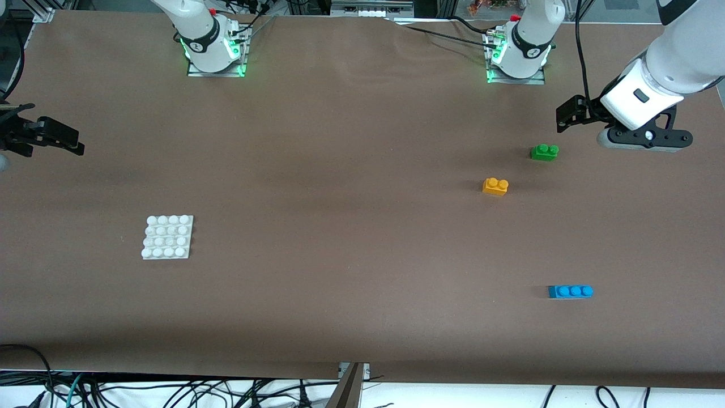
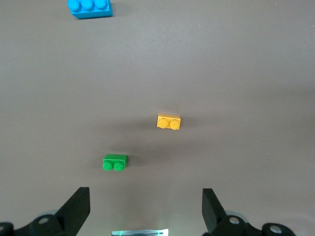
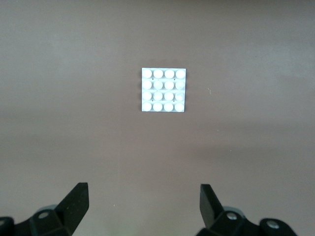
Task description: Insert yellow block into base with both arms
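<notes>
At the far left edge of the front view, about a third of the way down, the right gripper (image 1: 71,144) hangs above the table mat (image 1: 340,170), empty; its own wrist view shows the two fingers (image 3: 76,199) well apart with nothing between them. Lower left of centre in the front view lies the base (image 1: 167,237), flat on the mat with its studs up and nothing on it, well apart from every brick. Right of centre sits the yellow block (image 1: 495,186), studs up, free of any grip. Just up and right of it is the green brick (image 1: 545,152), and down toward the lower right the blue brick (image 1: 570,291). In the upper right the left gripper (image 1: 566,116) hovers near the green brick, its fingers (image 2: 78,204) spread wide and holding nothing.

By my judgement no step is done yet: this is the approach. Next, the left gripper should come over the yellow block, not the green one close by, and straddle its sides, while the right gripper goes to steady the base
</notes>
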Controlling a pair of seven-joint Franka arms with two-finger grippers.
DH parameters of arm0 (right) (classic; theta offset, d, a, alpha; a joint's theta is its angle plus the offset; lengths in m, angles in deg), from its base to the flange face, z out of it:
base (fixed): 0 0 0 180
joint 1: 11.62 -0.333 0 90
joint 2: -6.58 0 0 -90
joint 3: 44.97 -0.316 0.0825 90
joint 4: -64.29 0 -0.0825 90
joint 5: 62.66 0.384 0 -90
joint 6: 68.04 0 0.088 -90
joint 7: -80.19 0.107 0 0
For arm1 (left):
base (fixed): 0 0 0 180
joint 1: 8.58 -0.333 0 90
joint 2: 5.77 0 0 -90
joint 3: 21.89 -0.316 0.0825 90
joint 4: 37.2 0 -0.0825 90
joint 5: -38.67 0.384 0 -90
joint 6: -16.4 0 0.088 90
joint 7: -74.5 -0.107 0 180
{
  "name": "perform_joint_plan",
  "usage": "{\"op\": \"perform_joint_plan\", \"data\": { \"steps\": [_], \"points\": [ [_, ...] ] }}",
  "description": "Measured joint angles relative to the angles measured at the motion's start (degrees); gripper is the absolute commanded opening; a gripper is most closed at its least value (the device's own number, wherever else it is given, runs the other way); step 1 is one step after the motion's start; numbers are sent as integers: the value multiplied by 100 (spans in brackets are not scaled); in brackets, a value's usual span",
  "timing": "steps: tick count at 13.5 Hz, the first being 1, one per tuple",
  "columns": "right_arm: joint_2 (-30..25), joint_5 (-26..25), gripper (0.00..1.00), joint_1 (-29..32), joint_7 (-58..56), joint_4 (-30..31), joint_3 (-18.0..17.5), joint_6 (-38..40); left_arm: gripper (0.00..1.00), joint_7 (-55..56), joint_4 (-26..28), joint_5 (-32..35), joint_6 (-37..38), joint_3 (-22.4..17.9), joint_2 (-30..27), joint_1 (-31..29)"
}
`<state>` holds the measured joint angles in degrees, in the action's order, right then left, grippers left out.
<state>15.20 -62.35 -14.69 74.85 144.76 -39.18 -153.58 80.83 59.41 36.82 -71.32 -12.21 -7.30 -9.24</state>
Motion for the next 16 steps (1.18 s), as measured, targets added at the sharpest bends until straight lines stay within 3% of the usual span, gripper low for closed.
{"op": "perform_joint_plan", "data": {
  "steps": [9, 16],
  "points": [
    [135, 0, 100, 1, 3, 13, 0, -25, 100, 0, 0, 0, 0, 0, 0, 0],
    [1187, -8, 100, 10, 3, 77, 2, -718, 100, 0, -1, 0, 5, 0, 0, -3]
  ]
}}
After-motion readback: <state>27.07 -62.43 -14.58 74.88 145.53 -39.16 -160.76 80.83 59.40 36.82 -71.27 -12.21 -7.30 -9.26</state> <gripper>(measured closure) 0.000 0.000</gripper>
